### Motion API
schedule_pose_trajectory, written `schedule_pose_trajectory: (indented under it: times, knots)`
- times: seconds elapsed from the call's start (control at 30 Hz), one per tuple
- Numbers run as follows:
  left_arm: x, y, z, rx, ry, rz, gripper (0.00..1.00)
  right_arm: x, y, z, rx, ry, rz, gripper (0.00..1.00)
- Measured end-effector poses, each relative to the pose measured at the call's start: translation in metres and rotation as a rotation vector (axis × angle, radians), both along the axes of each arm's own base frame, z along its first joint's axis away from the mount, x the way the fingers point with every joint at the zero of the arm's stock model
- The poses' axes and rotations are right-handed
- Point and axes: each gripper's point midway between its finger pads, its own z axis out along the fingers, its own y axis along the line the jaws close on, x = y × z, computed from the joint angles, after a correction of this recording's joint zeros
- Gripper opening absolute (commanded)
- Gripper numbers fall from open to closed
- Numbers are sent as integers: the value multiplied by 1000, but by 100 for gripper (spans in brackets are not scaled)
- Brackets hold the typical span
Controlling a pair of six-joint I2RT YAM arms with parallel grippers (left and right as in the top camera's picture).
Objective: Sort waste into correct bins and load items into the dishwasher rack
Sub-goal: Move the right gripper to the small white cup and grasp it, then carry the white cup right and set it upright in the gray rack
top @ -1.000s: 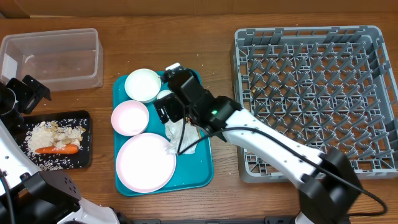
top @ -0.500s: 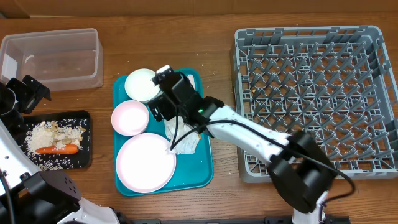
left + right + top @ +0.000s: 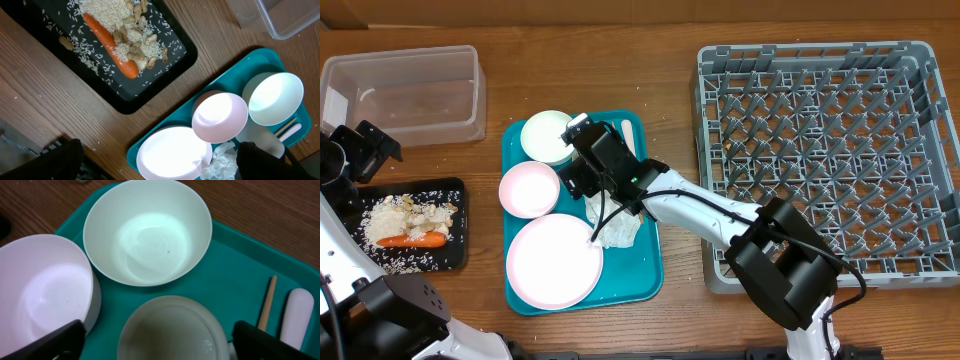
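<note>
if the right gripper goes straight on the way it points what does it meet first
Most likely the small white cup on the teal tray, centred between the open fingers of the right gripper. How near its rim is cannot be told.

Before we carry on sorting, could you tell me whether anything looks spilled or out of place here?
Loose rice grains lie scattered across the black tray around the carrot. The crumpled napkin lies on the teal tray against the plate, not in a bin. Nothing else stands out.
</note>
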Motion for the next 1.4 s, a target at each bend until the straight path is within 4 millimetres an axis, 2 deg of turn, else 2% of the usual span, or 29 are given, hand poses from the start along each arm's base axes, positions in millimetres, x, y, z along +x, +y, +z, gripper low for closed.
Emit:
schedule_pose_trajectory:
  times: [0.37, 0.5, 0.83, 1.4]
  knots:
    - [0, 0, 0, 0, 0, 0, 100, -1, -1, -5, -13, 9, 2, 89]
    - [0, 0, 0, 0, 0, 0, 100, -2, -3, -7, -19, 15, 2, 80]
    - [0, 0, 0, 0, 0, 0, 100, 4, -11, -8, -19, 25, -25, 73]
    - [0, 0, 0, 0, 0, 0, 100, 3, -8, -6, 4, 41, -28, 61]
